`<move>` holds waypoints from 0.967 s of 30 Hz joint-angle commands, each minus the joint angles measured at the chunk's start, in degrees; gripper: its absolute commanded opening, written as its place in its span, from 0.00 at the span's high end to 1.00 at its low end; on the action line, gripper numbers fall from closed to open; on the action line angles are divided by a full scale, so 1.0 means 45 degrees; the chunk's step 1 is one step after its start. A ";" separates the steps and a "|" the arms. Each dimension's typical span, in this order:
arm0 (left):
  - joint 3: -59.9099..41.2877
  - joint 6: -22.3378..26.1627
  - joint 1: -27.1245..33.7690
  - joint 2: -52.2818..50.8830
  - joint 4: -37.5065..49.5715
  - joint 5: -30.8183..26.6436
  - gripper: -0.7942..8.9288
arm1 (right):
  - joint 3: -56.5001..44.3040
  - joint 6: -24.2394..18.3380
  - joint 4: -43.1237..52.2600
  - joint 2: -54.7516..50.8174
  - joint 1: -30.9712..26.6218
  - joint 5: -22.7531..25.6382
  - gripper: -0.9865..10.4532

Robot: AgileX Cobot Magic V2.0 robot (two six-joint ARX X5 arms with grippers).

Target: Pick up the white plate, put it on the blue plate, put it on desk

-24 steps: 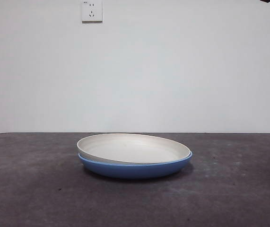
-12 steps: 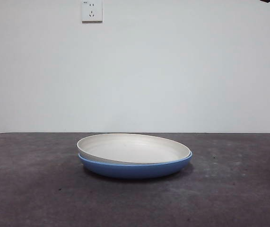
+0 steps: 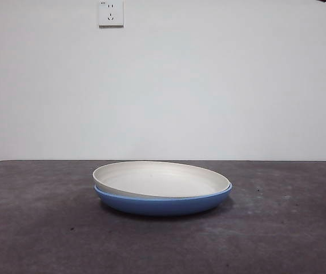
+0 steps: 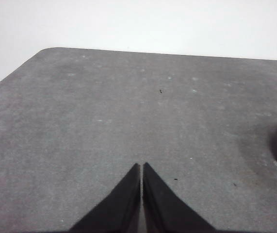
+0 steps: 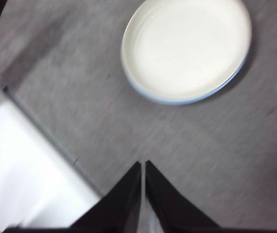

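While both arms are clear of the work, I log the scene from the front camera outward. Nearest is bare desk (image 3: 43, 240), dark grey and mottled. On it, about mid-table, sits the blue plate (image 3: 163, 204), and the white plate (image 3: 161, 178) rests in it, not seated flat: its rim rides higher on the front view's left side and sinks toward the blue rim on the right. Behind the plates the desk runs to a plain white wall (image 3: 208, 85) with a wall socket (image 3: 111, 12) high up. A black tip shows at the top right corner of that view; I cannot say which arm it belongs to.

Left gripper (image 4: 141, 167): jaws pressed together, nothing between them, over bare desk. Only a sliver of the stacked plates shows at the edge of its view, well apart from the tips.

Right gripper (image 5: 142, 165): jaws also together and empty. Its view is blurred. It looks down on the stack from above, white plate (image 5: 187, 46) filling the blue one, of which only a thin crescent shows.
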 commanded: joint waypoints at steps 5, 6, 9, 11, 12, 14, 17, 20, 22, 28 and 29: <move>-0.0262 -0.0024 -0.0005 -0.0029 -0.0092 -0.0024 0.91 | -0.0500 -0.0719 0.2715 -0.2288 -0.2783 0.0155 0.91; -0.0262 -0.0024 -0.0005 -0.0029 -0.0097 -0.0024 0.91 | -0.0748 -0.0821 0.3084 -0.2667 -0.3201 0.0330 0.91; -0.0262 -0.0024 -0.0005 -0.0029 -0.0097 -0.0024 0.91 | -0.1904 -0.1248 0.4707 -0.3959 -0.4473 0.0986 0.91; -0.0262 -0.0024 -0.0005 -0.0029 -0.0097 -0.0024 0.91 | -0.2841 -0.1365 0.5974 -0.4760 -0.5100 0.1015 0.91; -0.0262 -0.0024 -0.0005 -0.0029 -0.0097 -0.0024 0.91 | -0.3298 -0.1365 0.6552 -0.5119 -0.5333 0.1020 0.91; -0.0257 -0.0024 -0.0005 -0.0029 -0.0097 -0.0024 0.91 | -0.4396 -0.1360 0.7796 -0.5926 -0.5804 0.1025 0.91; -0.0257 -0.0024 -0.0005 -0.0029 -0.0097 -0.0024 0.91 | -0.6003 -0.1355 0.9282 -0.6912 -0.6246 0.1078 0.91; -0.0257 -0.0024 -0.0005 -0.0029 -0.0097 -0.0024 0.91 | -0.7514 -0.1345 1.0380 -0.7776 -0.6436 0.1078 0.91; -0.0257 -0.0024 -0.0005 -0.0029 -0.0097 -0.0024 0.91 | -0.8412 -0.1345 1.0943 -0.8242 -0.6450 0.1185 0.91; -0.0257 -0.0024 -0.0005 -0.0024 -0.0097 -0.0024 0.91 | -1.0394 -0.1093 1.1502 -0.9384 -0.6445 0.2399 0.91; -0.0257 -0.0024 -0.0005 -0.0029 -0.0097 -0.0024 0.91 | -1.0598 -0.1030 1.1502 -0.9525 -0.6445 0.2642 0.91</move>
